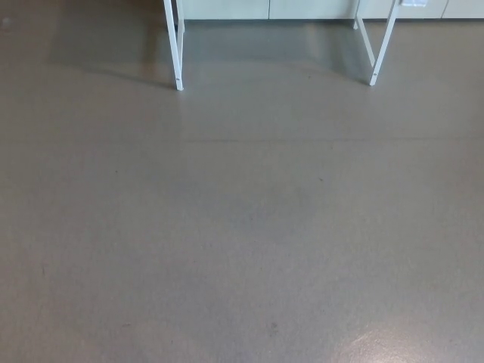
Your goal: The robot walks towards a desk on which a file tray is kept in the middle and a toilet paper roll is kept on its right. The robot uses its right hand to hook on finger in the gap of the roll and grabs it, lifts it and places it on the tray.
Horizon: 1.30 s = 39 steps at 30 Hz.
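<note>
The head view looks down on a grey floor (242, 227). Only the white legs of a desk show at the top: one leg (176, 45) on the left and another leg (382, 41) on the right. The desk top, the file tray and the toilet paper roll are out of the picture. Neither of my hands shows.
White cabinet fronts (265, 9) run along the top edge behind the desk legs. A pale glare patch (393, 344) lies on the floor at the lower right.
</note>
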Motion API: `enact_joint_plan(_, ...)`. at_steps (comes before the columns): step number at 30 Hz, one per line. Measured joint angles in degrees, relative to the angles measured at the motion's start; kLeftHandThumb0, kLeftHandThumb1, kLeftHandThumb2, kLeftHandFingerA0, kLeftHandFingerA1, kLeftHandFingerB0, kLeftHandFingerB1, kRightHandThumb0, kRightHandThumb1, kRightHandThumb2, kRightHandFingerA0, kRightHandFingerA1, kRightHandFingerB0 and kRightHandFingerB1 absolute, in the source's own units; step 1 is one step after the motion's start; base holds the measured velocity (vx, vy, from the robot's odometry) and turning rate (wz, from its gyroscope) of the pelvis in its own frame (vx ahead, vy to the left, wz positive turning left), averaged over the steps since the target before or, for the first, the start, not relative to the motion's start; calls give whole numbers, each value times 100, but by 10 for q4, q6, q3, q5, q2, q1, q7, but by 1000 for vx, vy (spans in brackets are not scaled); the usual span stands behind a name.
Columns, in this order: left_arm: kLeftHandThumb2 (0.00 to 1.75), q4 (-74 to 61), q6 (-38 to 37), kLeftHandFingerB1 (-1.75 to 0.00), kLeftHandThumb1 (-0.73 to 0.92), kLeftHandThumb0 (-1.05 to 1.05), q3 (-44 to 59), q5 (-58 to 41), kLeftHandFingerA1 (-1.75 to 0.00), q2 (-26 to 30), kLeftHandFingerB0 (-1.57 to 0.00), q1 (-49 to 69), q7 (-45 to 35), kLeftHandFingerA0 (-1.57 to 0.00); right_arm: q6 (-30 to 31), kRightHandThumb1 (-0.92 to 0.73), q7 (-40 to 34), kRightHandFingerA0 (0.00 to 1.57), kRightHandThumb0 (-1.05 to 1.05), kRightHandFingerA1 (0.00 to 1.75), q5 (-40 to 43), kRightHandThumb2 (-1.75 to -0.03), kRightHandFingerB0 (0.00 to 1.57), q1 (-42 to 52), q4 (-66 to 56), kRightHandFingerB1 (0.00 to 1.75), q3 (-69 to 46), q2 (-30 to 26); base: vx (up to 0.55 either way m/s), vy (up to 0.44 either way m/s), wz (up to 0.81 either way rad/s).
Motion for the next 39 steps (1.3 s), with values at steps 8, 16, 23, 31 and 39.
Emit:
enact_joint_plan(8,67,5,2,-46,90,-92,6,-3,-62,0,-12,-5,-5,-16,0,-62,0,94,-31,113,0,-78,47,0,0,71,0,0,0,0,0)
enact_joint_plan(16,70,-10,8,-38,92,-84,6,-4,-54,0,-7,1,-13,-12,0,-62,0,94,-31,113,0,-78,47,0,0,71,0,0,0,0,0)
enact_joint_plan(23,110,-16,10,-52,48,-40,2,-3,-53,1,0,6,-20,-2,0,-62,0,94,-31,113,0,-78,47,0,0,71,0,0,0,0,0)
enact_joint_plan(31,109,-7,11,-52,46,-40,1,-3,-54,5,0,0,-23,-3,1,-62,1,94,-31,113,1,-78,47,1,1,71,0,-4,-18,18,8)
enact_joint_plan(39,67,-4,11,-39,89,-82,0,-3,-52,3,-13,8,-24,-22,-12,-76,-52,60,-41,78,-32,-66,33,-16,19,55,68,-26,87,137,-10)
